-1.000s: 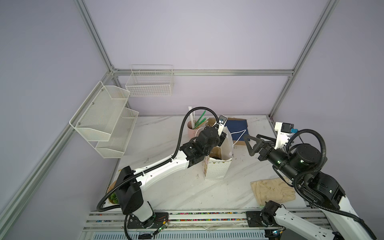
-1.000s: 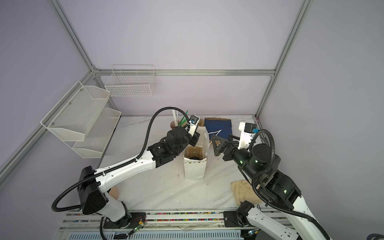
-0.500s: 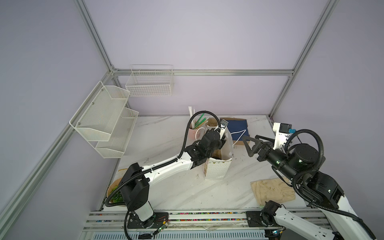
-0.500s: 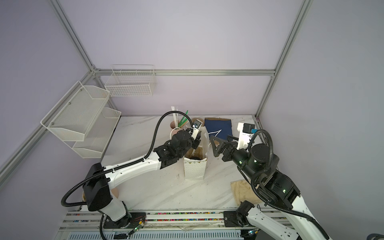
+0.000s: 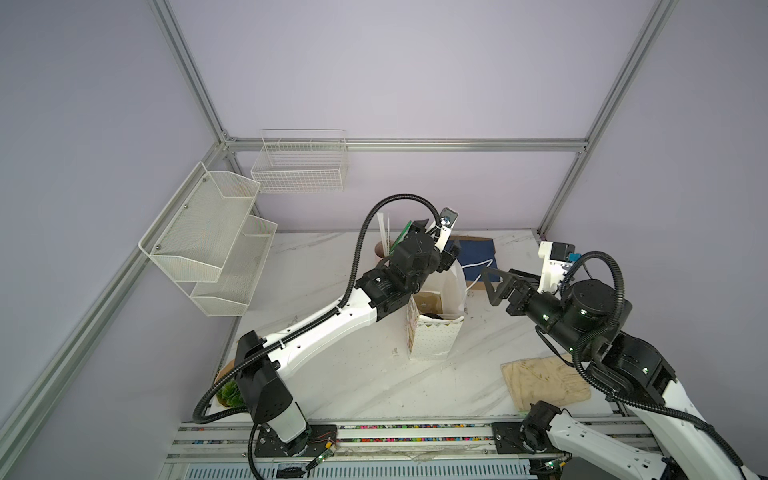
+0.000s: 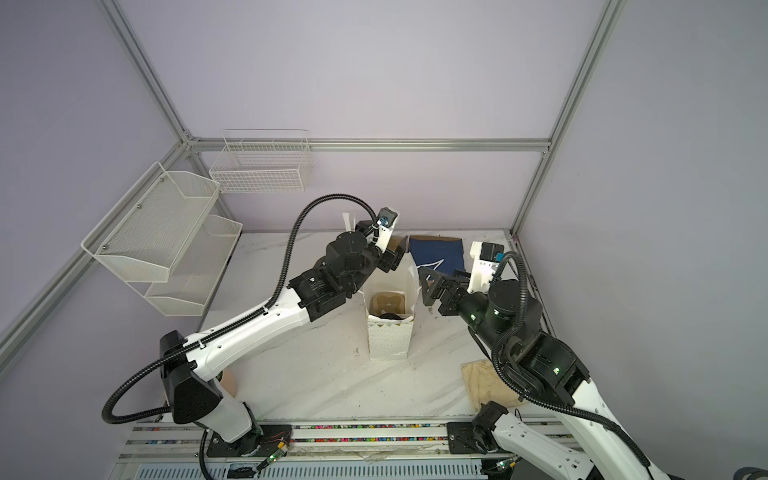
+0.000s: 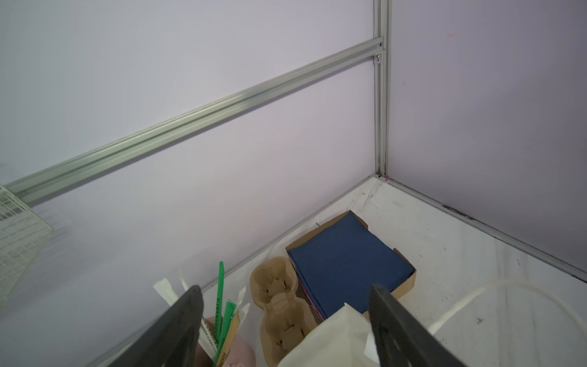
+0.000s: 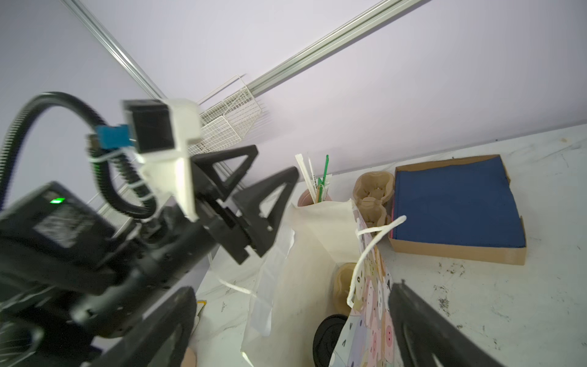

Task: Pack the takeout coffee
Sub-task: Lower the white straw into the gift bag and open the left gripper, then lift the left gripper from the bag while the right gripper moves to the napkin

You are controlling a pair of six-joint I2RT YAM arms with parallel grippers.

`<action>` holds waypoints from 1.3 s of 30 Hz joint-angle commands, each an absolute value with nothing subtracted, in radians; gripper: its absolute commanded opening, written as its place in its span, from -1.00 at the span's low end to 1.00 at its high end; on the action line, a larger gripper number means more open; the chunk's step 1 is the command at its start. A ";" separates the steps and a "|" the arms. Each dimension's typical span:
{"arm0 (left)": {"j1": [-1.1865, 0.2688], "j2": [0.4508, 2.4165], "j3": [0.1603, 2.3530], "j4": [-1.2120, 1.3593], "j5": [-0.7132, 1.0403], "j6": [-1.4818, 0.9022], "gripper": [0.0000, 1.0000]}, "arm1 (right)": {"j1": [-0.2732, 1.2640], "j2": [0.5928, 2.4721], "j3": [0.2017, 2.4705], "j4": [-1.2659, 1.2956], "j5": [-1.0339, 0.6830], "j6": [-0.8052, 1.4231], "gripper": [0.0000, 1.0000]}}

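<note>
At left, the left fingers [image 6: 392, 259] are spread wide with nothing between them. They hang over the far left rim of the white paper bag with pale dotted print [image 5: 432, 343], upright mid-table.

Bag mouth open. Inside, far side: a tan pulp cup tray [image 6: 388, 303]. Near side, low down: a dark round disc [image 8: 328, 333]. I take it for the lidded top of the takeout coffee, but no olive-green side shows, so not certain. If so, the cup stands upright, long axis vertical, below and nearward of the left fingers.

At right, the right fingers [image 5: 490, 286] are also wide apart and empty. They sit well above rim height, just beside the bag's right wall, where a white cord handle [image 8: 378, 228] hangs.

Both arms are close. Any reach goes down through the mouth, which favours the left.
</note>
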State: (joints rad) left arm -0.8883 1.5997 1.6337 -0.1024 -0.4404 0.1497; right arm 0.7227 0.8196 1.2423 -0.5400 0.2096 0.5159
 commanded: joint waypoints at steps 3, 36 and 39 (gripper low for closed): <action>-0.838 1.448 1.754 -0.188 -0.432 0.116 0.94 | 0.719 0.933 1.322 -0.620 0.306 0.571 0.95; -0.555 0.769 0.813 -0.177 -0.480 -0.208 0.99 | 0.176 1.730 1.802 -0.684 0.125 0.617 0.94; -0.557 0.765 0.811 -0.179 -0.486 -0.208 0.99 | 0.176 1.810 1.813 -0.676 0.163 0.621 0.94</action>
